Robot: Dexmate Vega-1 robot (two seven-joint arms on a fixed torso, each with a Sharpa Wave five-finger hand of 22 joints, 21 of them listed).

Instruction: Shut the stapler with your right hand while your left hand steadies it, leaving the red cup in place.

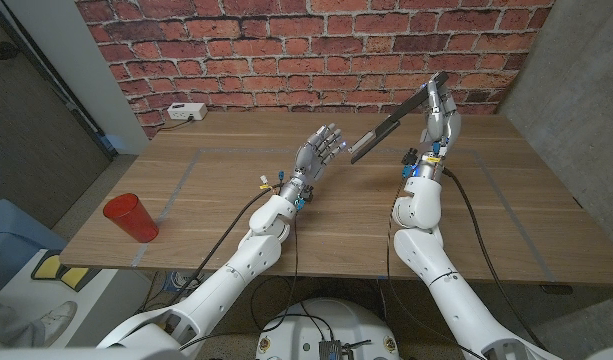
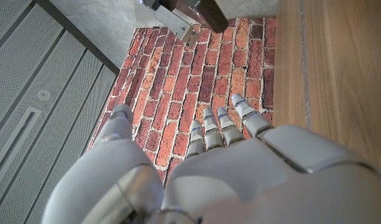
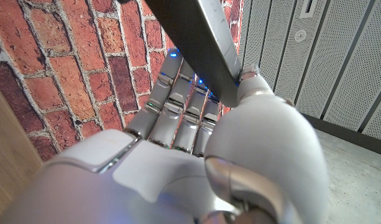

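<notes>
Aloft, right hand (image 1: pixel 438 118) grips stapler (image 1: pixel 391 122) | left hand (image 1: pixel 319 152) empty, fingers apart | stapler's hinge indistinct

A wooden table (image 1: pixel 316 215) fills the middle of the frame, with a red brick wall (image 1: pixel 286 50) behind it. A small white box (image 1: pixel 186 112) sits at the table's upper left edge, against the wall.

The stapler (image 3: pixel 196 46) runs off the right wrist picture's edge (its far end unseen), and its gripped end shows past the right hand's fingers.
</notes>
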